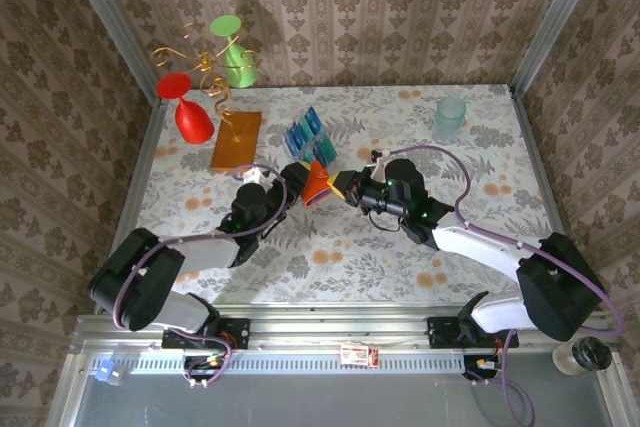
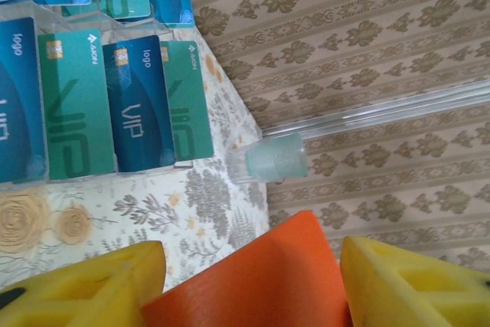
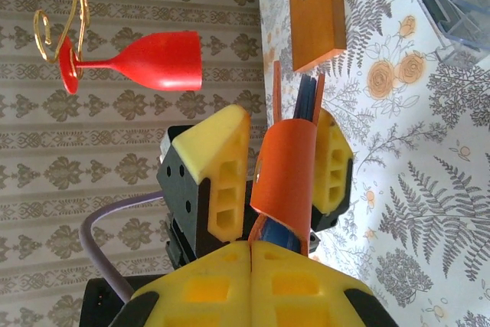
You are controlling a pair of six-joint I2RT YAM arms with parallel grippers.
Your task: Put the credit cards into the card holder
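Two robot arms meet over the middle of a floral-patterned tabletop. Between them the card holder, a small orange-red wallet, is held upright above the surface. The right end effector has its yellow fingers pressed together, pinching the wallet's lower edge. The left end effector is spread, with one yellow finger on each side of the wallet. In the right wrist view a slim gap shows between one finger and the orange cover. A dark blue strip, possibly a card, shows between the wallet's flaps.

The credit cards, dark blue and teal, stand in rows in a clear rack just beyond the wallet. To the left of the rack lies a flat orange-brown slab. Behind it a red glass and a green glass hang on a gold wire stand. A pale teal cup sits well apart, at the far right.
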